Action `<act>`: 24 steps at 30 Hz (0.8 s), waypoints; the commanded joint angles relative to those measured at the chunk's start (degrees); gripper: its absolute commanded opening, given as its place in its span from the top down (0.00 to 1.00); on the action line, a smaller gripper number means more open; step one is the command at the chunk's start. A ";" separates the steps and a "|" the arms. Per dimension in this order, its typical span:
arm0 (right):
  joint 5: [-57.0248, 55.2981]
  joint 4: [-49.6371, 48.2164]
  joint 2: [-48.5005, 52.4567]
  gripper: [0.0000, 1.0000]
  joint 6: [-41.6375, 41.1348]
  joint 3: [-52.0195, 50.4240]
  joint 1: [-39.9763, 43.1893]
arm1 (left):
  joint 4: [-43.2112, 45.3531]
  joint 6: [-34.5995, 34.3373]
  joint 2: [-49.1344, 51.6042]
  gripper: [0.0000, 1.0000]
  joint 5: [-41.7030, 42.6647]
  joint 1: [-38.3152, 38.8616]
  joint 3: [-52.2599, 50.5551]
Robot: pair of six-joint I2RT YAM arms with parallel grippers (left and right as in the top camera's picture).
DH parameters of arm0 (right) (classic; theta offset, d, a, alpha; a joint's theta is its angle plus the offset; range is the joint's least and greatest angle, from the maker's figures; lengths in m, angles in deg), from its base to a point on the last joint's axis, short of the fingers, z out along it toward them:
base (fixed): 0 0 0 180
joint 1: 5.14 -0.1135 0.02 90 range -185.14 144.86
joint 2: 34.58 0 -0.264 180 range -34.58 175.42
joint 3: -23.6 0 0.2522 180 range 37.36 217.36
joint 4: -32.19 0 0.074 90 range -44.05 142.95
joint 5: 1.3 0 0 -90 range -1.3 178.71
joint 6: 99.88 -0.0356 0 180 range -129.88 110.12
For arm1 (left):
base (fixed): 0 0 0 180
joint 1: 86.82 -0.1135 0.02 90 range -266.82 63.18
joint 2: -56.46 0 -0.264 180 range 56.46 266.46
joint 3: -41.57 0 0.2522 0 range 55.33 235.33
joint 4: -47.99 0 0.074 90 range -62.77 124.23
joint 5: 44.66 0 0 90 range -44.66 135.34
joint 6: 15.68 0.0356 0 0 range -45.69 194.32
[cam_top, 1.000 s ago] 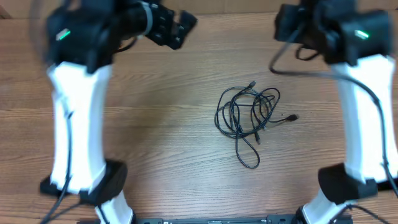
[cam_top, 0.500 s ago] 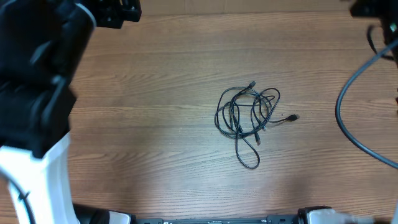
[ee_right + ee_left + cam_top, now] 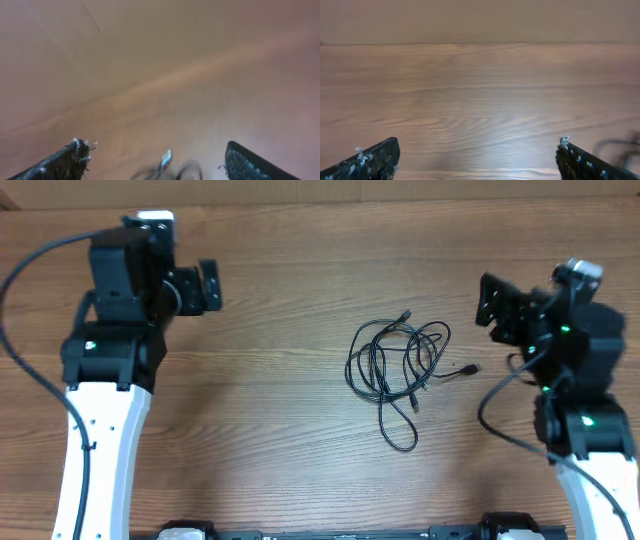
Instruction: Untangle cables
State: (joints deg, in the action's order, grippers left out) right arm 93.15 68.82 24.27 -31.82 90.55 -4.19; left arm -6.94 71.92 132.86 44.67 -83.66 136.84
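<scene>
We see the cables [image 3: 410, 365] tangled just right of centre on the table [image 3: 280, 410], apart from both arms. The left gripper [image 3: 207, 286] at upper left and the right gripper [image 3: 493, 308] at right both stand released. The right wrist view blurs them: one plug tip, with loops cut off at the bottom edge.

Left gripper [image 3: 478, 150] jaws wide apart, nothing between them. Only the fingertips [image 3: 375, 159] show: one at 8 o'clock, the other at 4 o'clock, both black with whitish specks on the edges. Bare wood-grain table [image 3: 480, 100] fills the middle, and its far edge runs straight across at 12 o'clock. Dark strand [image 3: 615, 145] at the frame edge near 4 o'clock, just past the fingertip there, too blurred to identify.
</scene>
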 commanded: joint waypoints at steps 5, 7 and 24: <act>-2.10 7.43 13.18 0.20 -38.84 -1.73 -6.84 | 2.91 -0.63 -1.20 0.02 7.74 7.96 0.13; -2.43 5.70 16.63 0.20 -46.16 -1.73 -9.92 | 1.97 -0.85 -1.20 0.02 7.74 8.98 0.13; -9.73 0.63 31.74 0.19 -53.94 -1.75 -19.19 | -4.76 -0.76 -1.86 0.02 7.80 9.66 0.13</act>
State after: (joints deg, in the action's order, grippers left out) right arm 87.75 70.33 55.31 -89.91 88.67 -23.27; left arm -11.20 71.42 132.54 51.82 -74.42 136.43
